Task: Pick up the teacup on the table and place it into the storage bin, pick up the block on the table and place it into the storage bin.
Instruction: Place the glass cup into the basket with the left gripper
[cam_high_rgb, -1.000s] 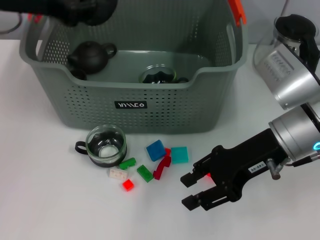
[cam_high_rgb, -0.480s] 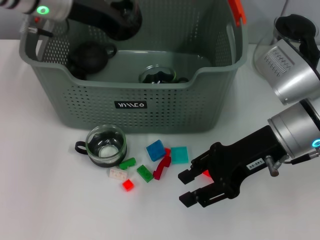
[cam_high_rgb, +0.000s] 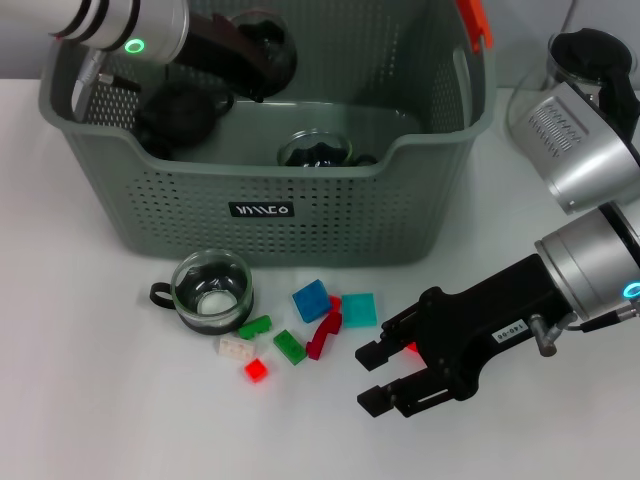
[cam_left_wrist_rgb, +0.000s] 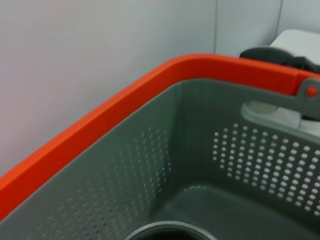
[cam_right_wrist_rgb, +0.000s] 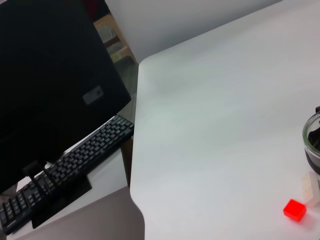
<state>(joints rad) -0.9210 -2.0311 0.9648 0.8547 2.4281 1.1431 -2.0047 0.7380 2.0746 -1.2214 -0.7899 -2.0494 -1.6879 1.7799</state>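
The grey-green storage bin (cam_high_rgb: 270, 215) stands at the back of the table. Over its back left part my left gripper (cam_high_rgb: 262, 48) is shut on a dark glass teacup; the left wrist view shows the bin's inner wall (cam_left_wrist_rgb: 200, 150) and the cup's rim (cam_left_wrist_rgb: 170, 231). A second glass teacup (cam_high_rgb: 211, 290) stands on the table in front of the bin. Beside it lie several small blocks, among them a blue one (cam_high_rgb: 311, 300), a teal one (cam_high_rgb: 359, 309) and a red one (cam_high_rgb: 256, 370). My right gripper (cam_high_rgb: 372, 379) hangs open just right of the blocks, with nothing between its fingers.
Inside the bin sit a dark teapot (cam_high_rgb: 180, 110) and a glass cup (cam_high_rgb: 315, 150). A glass kettle (cam_high_rgb: 560, 95) stands at the back right behind my right arm. The right wrist view shows the table's edge (cam_right_wrist_rgb: 135, 165), with a monitor (cam_right_wrist_rgb: 50, 85) and keyboard (cam_right_wrist_rgb: 65, 167) beyond.
My left arm has swung to the right over the bin with the dark teacup. The right gripper has crept slightly left toward the blocks and stays open.
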